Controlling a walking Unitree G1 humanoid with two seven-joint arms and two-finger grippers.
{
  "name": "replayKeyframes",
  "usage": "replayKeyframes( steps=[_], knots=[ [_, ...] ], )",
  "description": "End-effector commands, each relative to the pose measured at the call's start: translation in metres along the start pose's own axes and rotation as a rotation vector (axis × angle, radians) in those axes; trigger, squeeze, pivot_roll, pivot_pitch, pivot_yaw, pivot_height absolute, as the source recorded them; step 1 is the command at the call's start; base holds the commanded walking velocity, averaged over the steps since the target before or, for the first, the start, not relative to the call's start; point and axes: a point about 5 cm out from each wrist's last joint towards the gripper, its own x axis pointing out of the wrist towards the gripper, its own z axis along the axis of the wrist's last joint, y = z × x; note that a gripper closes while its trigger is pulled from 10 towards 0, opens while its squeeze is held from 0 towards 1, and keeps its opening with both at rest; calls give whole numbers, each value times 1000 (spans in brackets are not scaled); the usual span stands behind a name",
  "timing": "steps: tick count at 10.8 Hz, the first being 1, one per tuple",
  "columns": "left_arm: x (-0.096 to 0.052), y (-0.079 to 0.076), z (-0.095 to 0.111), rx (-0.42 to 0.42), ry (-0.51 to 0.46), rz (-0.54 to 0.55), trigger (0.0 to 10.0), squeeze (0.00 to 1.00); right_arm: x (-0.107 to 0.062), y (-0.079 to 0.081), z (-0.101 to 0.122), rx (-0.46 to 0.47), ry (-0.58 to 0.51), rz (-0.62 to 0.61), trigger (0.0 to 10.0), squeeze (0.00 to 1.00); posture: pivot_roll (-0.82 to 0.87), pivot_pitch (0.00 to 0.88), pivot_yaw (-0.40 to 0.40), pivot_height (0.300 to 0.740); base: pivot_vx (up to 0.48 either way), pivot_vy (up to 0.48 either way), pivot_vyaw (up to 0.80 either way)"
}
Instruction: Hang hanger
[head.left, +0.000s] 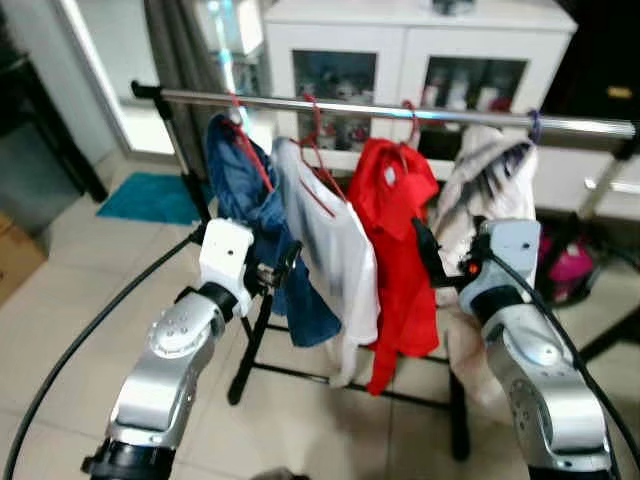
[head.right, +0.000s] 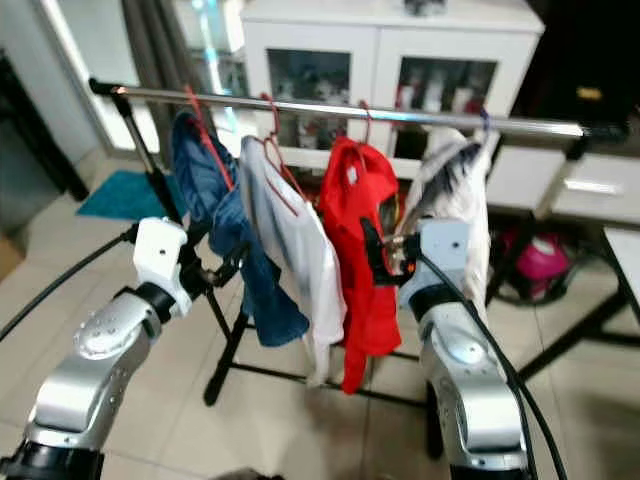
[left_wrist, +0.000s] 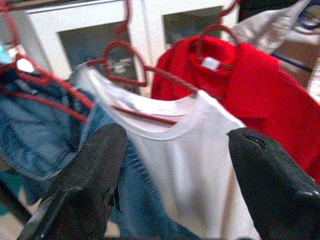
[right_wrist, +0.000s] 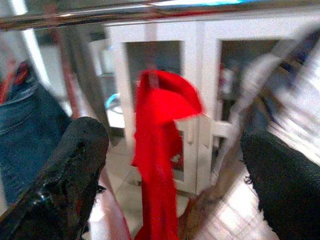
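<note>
A metal rail (head.left: 400, 109) on a black rack carries several garments on hangers: a blue denim piece (head.left: 245, 195), a white shirt (head.left: 335, 245), a red shirt (head.left: 400, 225) and a pale striped garment (head.left: 490, 175). The white shirt's red hanger (left_wrist: 125, 67) hooks over the rail. My left gripper (head.left: 283, 265) is open, at the lower edge of the denim, beside the white shirt (left_wrist: 185, 150). My right gripper (head.left: 428, 250) is open too, between the red shirt (right_wrist: 160, 145) and the striped garment. Neither holds anything.
A white cabinet (head.left: 400, 45) with glass doors stands behind the rack. A teal mat (head.left: 150, 197) lies on the tiled floor at the left, and a pink object (head.left: 568, 262) at the right. The rack's black legs (head.left: 250, 355) spread below the clothes.
</note>
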Motion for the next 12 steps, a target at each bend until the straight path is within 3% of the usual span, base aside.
replayKeyframes(
  steps=[1, 4, 6, 8, 11, 12],
  knots=[
    [1, 5, 4, 23, -1, 6, 10000, 0, 0, -4, -2, 53, 11, -32, 10000, 1000, -61, 0, 70, 740, 0, 360, 0],
    [1, 8, 4, 26, 3, 7, 10000, 0, 4, 8, -8, 74, 32, 11, 10000, 953, -48, 0, 91, 740, 0, 356, 0],
    [3, 10, 6, 10, 1, 18, 10000, 0, 7, 10, -12, 58, 60, 15, 10000, 976, -32, 0, 70, 740, 0, 156, 0],
    [0, 10, 3, -17, 3, 59, 10000, 0, 10, 15, -10, 34, 59, 72, 10000, 984, -34, 0, 67, 740, 0, 0, 800],
    [7, 14, 9, 11, -4, 47, 10000, 0, 18, 14, -6, 43, 42, 42, 10000, 973, -33, 0, 67, 740, 0, 0, 800],
    [5, 16, 8, -3, -1, 60, 10000, 0, 18, 13, -5, 29, 33, 43, 10000, 0, -33, 0, 72, 740, 262, 0, 0]
  ],
)
